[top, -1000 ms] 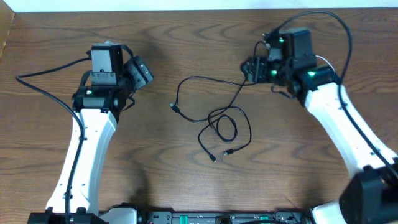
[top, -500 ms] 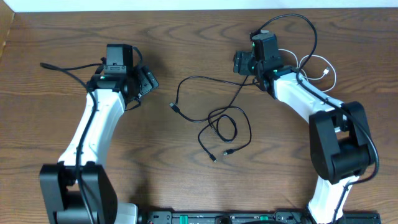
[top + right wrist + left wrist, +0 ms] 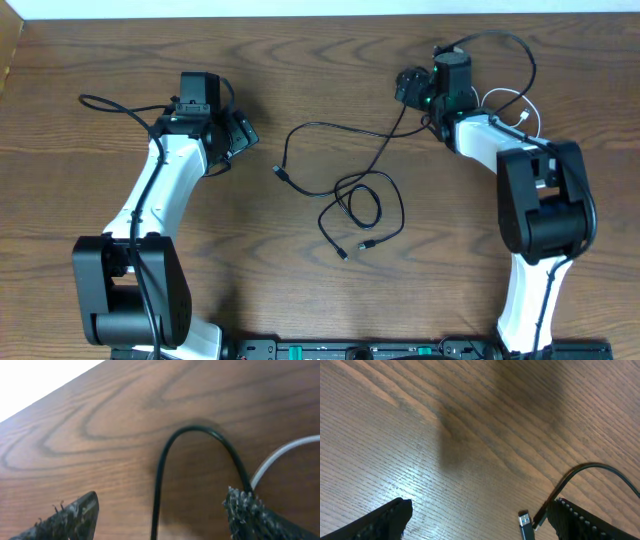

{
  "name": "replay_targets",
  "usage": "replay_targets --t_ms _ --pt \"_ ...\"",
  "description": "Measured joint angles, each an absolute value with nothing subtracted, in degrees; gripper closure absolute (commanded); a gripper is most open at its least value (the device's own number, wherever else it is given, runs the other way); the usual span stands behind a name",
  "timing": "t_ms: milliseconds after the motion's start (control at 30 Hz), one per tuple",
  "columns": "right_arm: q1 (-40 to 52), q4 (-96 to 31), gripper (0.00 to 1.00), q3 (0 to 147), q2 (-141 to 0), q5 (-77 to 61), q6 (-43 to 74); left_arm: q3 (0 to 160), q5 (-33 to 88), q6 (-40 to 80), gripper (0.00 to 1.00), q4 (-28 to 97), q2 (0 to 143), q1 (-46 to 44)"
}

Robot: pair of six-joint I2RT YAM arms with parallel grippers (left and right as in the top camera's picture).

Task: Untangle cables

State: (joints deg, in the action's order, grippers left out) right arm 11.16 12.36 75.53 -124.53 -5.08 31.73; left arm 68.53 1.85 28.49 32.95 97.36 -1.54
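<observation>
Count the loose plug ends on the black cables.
3: one plug left of the loops, two plugs below them; others may hide behind the right arm.

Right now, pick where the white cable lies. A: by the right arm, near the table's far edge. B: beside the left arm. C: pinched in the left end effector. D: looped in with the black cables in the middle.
A: the white cable curls beside the right arm near the far edge of the table, while only black cables loop in the middle.
</observation>
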Motion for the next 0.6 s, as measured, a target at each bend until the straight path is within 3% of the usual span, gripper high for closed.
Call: replay_targets --t_ms 133,400,533,600 --pt "10.39 19.64 0.32 75.40 -128.03 -9.26 33.26 68.53 1.85 28.49 0.09 32.97 97.36 -1.54" --pt "10.52 21.34 0.33 75.42 -128.25 -9.98 36.95 68.53 1.85 28.49 0.09 32.97 97.36 -1.54" --pt "11.18 22.41 0.46 75.44 -129.54 -7.44 37.54 68.53 1.85 28.49 0.09 32.95 97.36 -1.54" --pt "11.66 24.40 0.63 75.66 -130.93 -6.02 37.39 68.53 1.85 28.49 0.09 32.97 97.36 -1.54"
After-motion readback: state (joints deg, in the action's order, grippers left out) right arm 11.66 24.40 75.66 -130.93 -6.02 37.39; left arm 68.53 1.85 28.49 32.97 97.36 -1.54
